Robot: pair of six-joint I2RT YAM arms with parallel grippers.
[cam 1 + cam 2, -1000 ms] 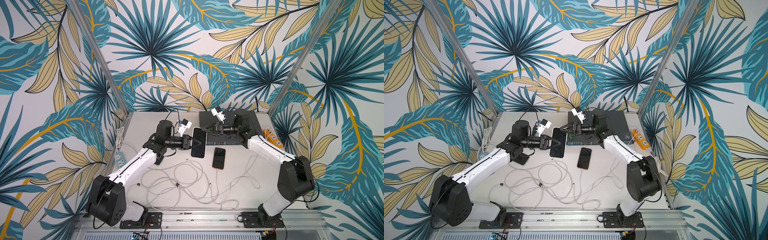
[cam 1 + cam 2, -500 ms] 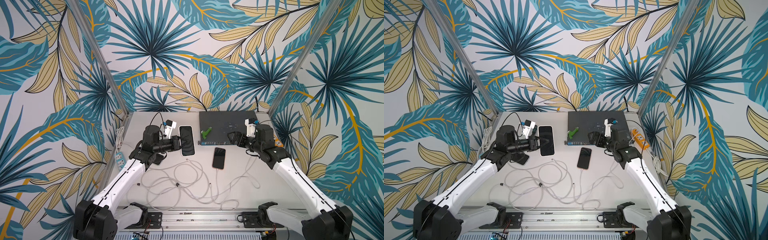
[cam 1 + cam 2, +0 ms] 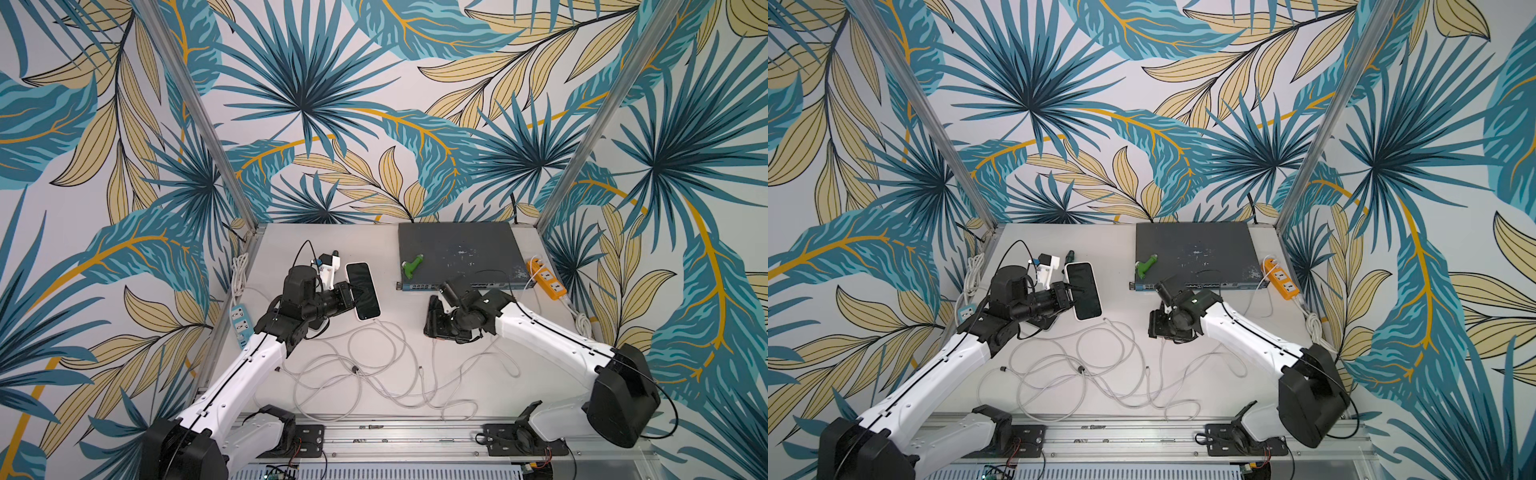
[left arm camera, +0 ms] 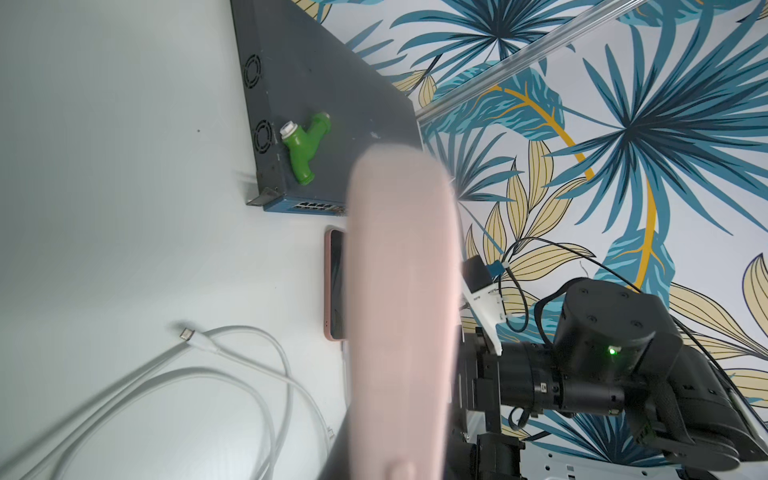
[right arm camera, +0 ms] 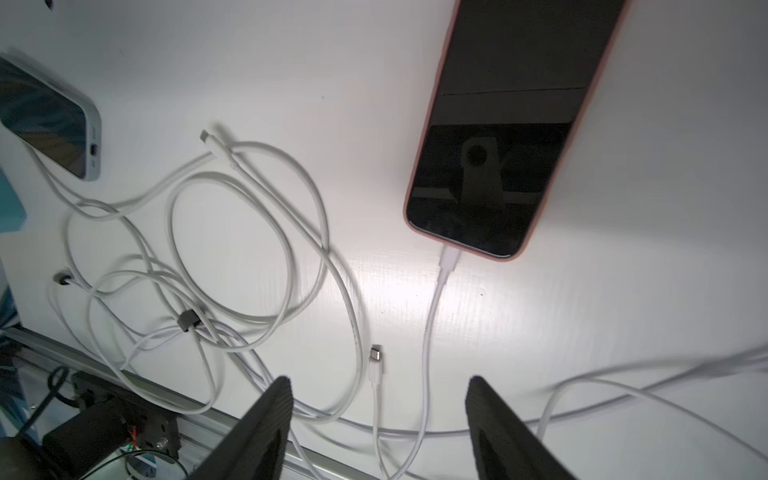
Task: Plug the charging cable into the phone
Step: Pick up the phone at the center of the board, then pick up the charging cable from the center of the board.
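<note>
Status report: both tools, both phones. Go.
Left tool shut on white-cased phone, port looks empty. Right tool open above pink-cased phone, cable plugged in. Loose cables tangled on table.

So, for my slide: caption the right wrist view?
Open right gripper facing a pink-cased phone, white cable plugged in.

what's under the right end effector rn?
The open right end effector hangs over the pink-cased phone, screen up on the table, white cable plugged into its bottom end. In both top views the right arm largely hides the phone; the wrist views show it.
</note>
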